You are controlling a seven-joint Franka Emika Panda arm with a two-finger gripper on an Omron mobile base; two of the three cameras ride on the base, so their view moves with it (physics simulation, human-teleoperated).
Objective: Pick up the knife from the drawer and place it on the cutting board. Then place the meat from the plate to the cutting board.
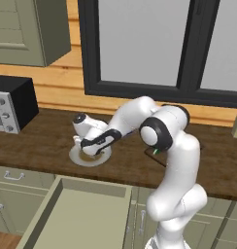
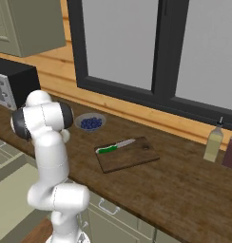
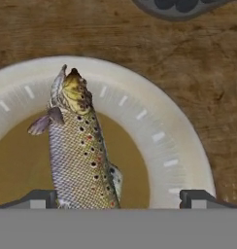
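On the white plate (image 3: 159,131), across its brownish centre, lies the meat (image 3: 79,146), which here is a speckled whole fish. In the hand view its head points up the picture and its tail runs down toward the left fingertip (image 3: 40,198). The gripper (image 3: 119,199) hangs right above the plate with its jaws spread wide. The fish sits off-centre between them, close against the left finger and well apart from the right one.

The knife (image 2: 115,145) already rests on the cutting board (image 2: 130,159), with its green handle at the board's left end. The first half of the task looks done, and the step in hand appears to be picking up the meat. The next move probably calls for shifting the hand sideways until the fish is midway between the fingers. After that comes going down, closing across the narrow body, and carrying it right along the counter (image 2: 184,190) to the board.

From the left base camera the hand is low over the plate (image 1: 76,158), and the open drawer (image 1: 76,214) stands out below the counter edge. The grey bowl of blue berries (image 2: 90,122) stands on the far side of the plate, near the window. Two bottles (image 2: 222,147) stand far right.
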